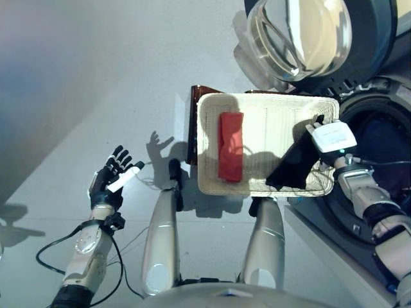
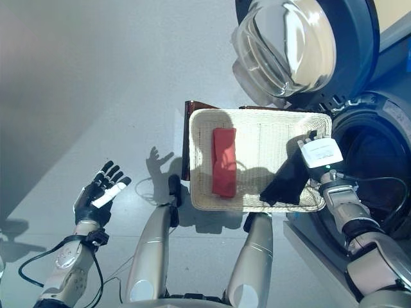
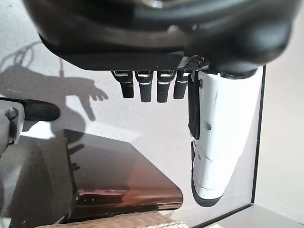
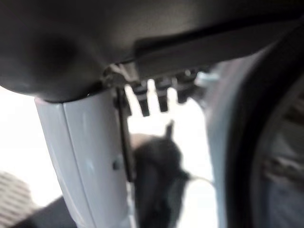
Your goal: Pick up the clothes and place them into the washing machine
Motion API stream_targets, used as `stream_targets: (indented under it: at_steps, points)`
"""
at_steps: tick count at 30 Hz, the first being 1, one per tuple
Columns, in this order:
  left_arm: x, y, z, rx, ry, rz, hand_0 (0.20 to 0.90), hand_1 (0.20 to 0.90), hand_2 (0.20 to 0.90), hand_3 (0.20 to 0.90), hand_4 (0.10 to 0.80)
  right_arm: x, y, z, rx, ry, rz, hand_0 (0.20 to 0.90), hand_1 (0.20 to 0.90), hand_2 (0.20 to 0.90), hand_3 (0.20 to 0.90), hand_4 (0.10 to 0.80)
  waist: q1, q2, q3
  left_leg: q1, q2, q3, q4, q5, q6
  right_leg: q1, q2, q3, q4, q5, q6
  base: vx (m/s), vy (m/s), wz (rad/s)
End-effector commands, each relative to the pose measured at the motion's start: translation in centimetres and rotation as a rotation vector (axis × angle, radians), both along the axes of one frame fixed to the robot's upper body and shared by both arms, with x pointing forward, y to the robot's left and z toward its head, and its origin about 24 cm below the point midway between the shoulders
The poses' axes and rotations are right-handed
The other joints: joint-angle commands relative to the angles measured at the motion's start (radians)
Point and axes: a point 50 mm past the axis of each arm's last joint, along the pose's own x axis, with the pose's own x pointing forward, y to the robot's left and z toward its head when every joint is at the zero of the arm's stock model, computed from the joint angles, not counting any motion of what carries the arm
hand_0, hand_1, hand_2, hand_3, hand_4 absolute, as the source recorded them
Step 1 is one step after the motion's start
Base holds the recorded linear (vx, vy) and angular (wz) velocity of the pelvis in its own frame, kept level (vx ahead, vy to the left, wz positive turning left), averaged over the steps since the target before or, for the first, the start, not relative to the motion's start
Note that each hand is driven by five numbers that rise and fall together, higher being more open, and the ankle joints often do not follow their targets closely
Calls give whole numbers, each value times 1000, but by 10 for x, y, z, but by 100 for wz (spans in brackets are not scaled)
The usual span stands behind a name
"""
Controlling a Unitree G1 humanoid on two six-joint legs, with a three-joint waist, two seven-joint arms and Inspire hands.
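Note:
A shallow wicker basket (image 1: 270, 97) rests on a low dark brown box (image 1: 194, 122) beside the washing machine. A folded red cloth (image 1: 230, 146) lies in the basket's left half. My right hand (image 1: 331, 138) is at the basket's right edge, open above a black cloth (image 1: 292, 165) that lies in the basket's right front corner. The black cloth also shows past the fingers in the right wrist view (image 4: 159, 180). My left hand (image 1: 112, 176) is open and empty, held over the floor well left of the basket.
The washing machine's dark drum opening (image 1: 382, 144) is just right of my right hand. Its round glass door (image 1: 302, 35) stands open behind the basket. Bare grey floor (image 1: 96, 83) lies to the left.

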Motion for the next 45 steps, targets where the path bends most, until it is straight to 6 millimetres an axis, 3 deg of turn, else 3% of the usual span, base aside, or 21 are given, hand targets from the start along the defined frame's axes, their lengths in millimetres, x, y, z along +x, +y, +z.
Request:
stream_targets:
  at_steps: [1,8,12,24,33,40,42,45]
  points:
    - [-7,8,22,44,-128,14,900,900,900,900,800,7,-4,25,-82,-120,12,900,900,900,900,800,5,27,-60,7,88,-63,-44,43,-158,-8,-61,61,-59,106,57,0,0,0]
    - [-5,6,20,43,-123,8,900,900,900,900,800,8,8,7,-175,-4,78,900,900,900,900,800,12,28,-57,-6,86,-69,-28,38,-158,-19,-62,64,-30,91,54,-1,-6,2]
    - [-7,7,21,51,-123,10,900,900,900,900,800,-3,-5,-9,-195,52,-5,900,900,900,900,800,17,32,-56,-19,86,-73,-16,37,-157,-35,-62,70,-7,81,52,-10,-1,3]
    - [-9,10,24,75,-129,12,900,900,900,900,800,-26,-39,-11,-191,24,-178,900,900,900,900,800,9,47,-42,-52,94,-75,13,34,-152,-97,-52,96,45,64,46,-3,-1,1]
    - [-6,7,34,73,-182,17,900,900,900,900,800,-19,-31,-11,-146,-46,-193,900,900,900,900,800,5,68,-42,-133,90,-73,72,16,-143,-202,-54,138,99,53,43,-30,6,-2]
    - [-8,7,43,51,-228,38,900,900,900,900,800,-16,-26,-10,-164,-66,-188,900,900,900,900,800,15,87,-64,-228,81,-86,207,-37,-129,-302,-58,182,227,4,29,-1,8,-1]
    - [-9,8,43,50,-229,45,900,900,900,900,800,-17,-29,-10,-171,-66,-202,200,200,200,200,300,18,88,-73,-233,87,-87,250,-88,-132,-314,-62,187,277,-48,31,111,-18,5]
    - [-11,9,43,50,-225,48,900,900,900,900,800,-20,-32,-12,-192,-53,-226,200,200,200,200,300,22,86,-80,-244,86,-91,263,-93,-131,-326,-64,188,297,-58,27,14,-7,6]
